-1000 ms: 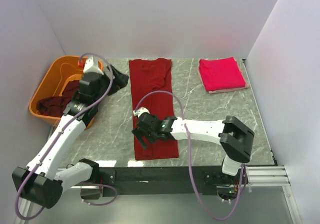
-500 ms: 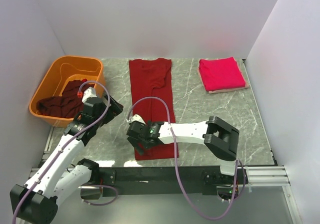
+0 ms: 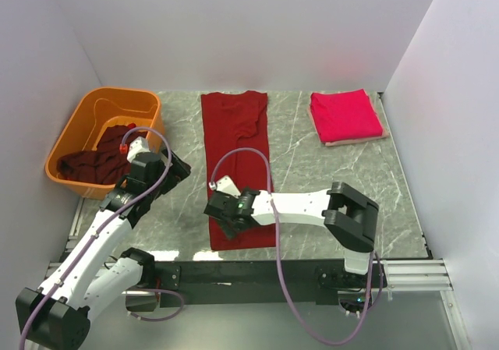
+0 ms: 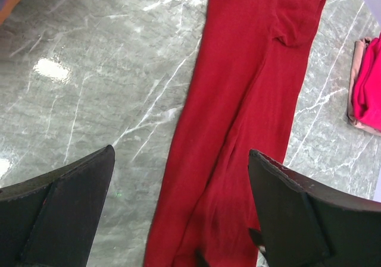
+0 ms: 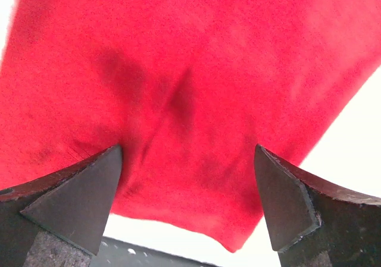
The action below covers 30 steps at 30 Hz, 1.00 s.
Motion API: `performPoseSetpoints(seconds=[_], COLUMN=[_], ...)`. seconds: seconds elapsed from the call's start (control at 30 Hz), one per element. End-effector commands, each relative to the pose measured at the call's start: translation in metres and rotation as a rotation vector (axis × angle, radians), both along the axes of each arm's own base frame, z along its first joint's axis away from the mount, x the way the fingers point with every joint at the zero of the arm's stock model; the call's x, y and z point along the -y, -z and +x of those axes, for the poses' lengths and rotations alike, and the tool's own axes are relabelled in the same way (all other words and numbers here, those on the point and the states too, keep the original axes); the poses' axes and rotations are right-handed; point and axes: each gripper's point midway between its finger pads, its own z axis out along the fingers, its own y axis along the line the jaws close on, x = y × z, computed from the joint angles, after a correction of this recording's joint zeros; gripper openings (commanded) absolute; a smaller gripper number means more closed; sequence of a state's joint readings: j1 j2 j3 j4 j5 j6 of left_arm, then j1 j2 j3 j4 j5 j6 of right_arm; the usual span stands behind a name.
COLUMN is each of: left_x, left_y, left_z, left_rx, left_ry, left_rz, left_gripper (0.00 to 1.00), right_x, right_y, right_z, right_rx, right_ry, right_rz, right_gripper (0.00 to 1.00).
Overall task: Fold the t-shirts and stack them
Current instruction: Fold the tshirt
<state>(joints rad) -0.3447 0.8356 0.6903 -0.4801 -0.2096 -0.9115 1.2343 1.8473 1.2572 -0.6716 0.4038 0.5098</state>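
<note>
Top external view: right gripper (image 3: 223, 227), jaws spread, over maroon t-shirt (image 3: 236, 132), lower centre; left gripper (image 3: 176, 171) also released. Pinch hem squarely.

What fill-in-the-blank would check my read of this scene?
The right gripper, jaws ____, is over the long shirt.
The left gripper holds ____.
The folded pink shirt lies far ____ on the table.
Dark shirts sit in the ____ tub.
Missing: open, nothing, right, orange.

2 white arms (image 3: 304, 203) — black joints, black wedge fingers (image 4: 59, 207); 2 looping mauve cables (image 3: 245, 150).
</note>
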Motion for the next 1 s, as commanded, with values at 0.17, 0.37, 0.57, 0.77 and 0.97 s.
performPoseSetpoints(seconds=[0.17, 0.37, 0.57, 0.77, 0.97], left_x=[-0.005, -0.001, -0.003, -0.006, -0.004], left_y=[0.001, 0.009, 0.008, 0.012, 0.017], left_z=[0.0, -0.002, -0.006, -0.009, -0.008], left_rx=[-0.006, -0.047, -0.033, -0.045, -0.063], left_ry=[-0.028, -0.007, -0.022, -0.034, -0.025], left_rz=[0.013, 0.014, 0.005, 0.007, 0.008], left_gripper=[1.0, 1.0, 0.99, 1.0, 0.99], right_x=[0.055, 0.028, -0.013, -0.043, -0.054], right_y=[-0.005, -0.031, -0.06, -0.052, -0.031], right_z=[-0.002, -0.007, -0.01, -0.016, -0.021], right_rx=[0.004, -0.019, -0.036, -0.043, -0.052], right_ry=[0.166, 0.092, -0.051, -0.117, -0.146], right_rz=[-0.038, 0.139, 0.305, 0.298, 0.215], right_gripper=[0.97, 0.97, 0.97, 0.97, 0.97])
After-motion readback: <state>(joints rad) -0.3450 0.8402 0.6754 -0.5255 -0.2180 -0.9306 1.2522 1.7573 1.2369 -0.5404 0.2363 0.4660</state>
